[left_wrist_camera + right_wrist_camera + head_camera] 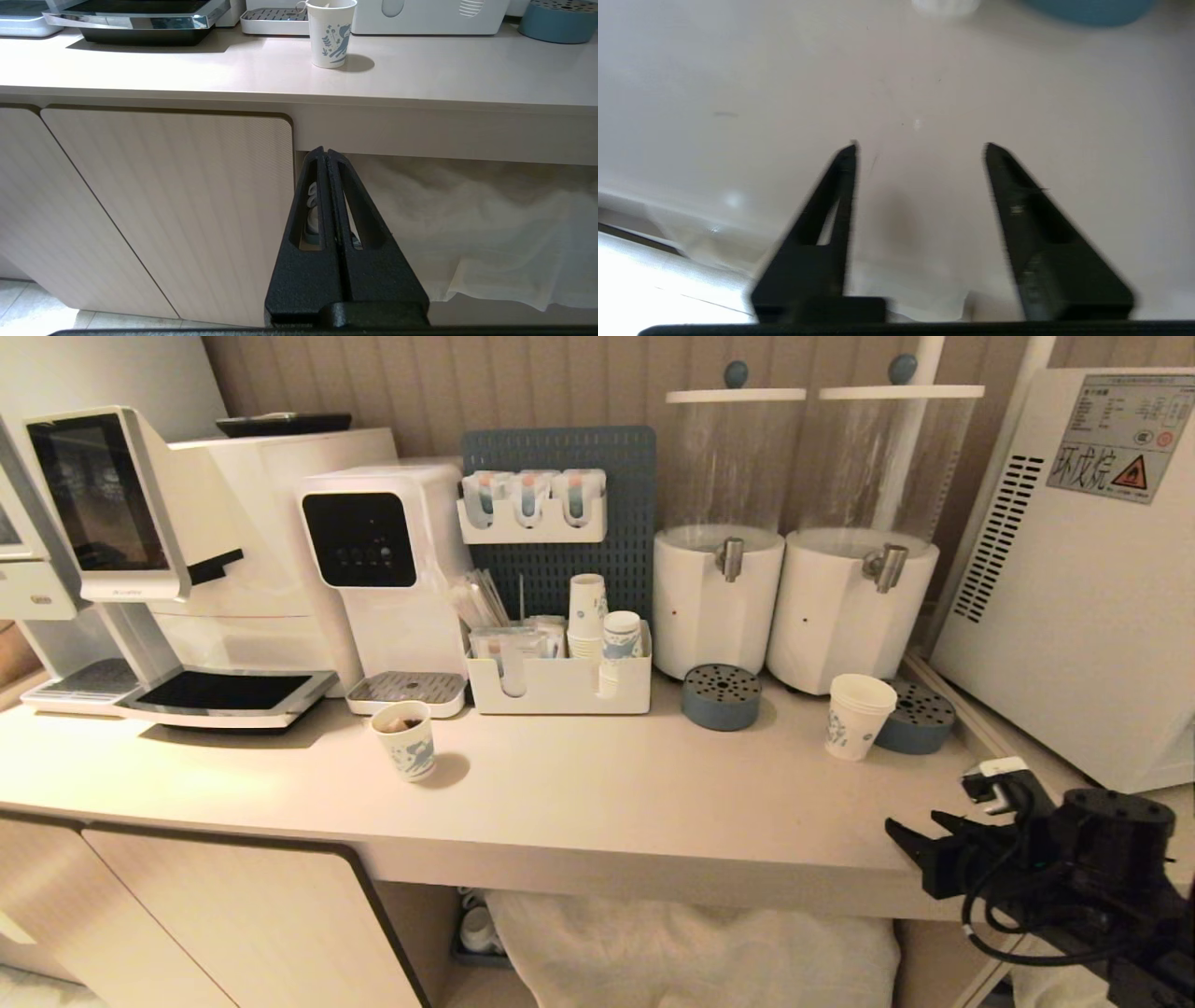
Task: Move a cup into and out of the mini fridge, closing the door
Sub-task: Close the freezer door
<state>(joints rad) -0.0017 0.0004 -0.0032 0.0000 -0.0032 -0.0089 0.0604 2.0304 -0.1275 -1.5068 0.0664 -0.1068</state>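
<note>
The cup (pixel 857 714), white paper with faint blue print and a layered rim, stands upright on the counter in front of the right dispenser. The mini fridge (pixel 1074 579) fills the right side of the head view, showing its vented side and warning sticker. Its door is out of view. My right gripper (pixel 920 831) hovers low at the counter's front right edge, nearer than the cup and slightly to its right. In the right wrist view this gripper (pixel 920 147) is open, with only bare countertop between its fingers. My left gripper (pixel 326 151) is shut and empty, parked below the counter by the cabinet door.
A shorter cup with brown residue (pixel 405 739) stands front left. Two white dispensers (pixel 717 602) stand at the back, with blue drip discs (pixel 721 696) before them. A white organizer (pixel 560 686) holds cup stacks beside a water machine (pixel 383 569). White cloth (pixel 691 952) hangs under the counter.
</note>
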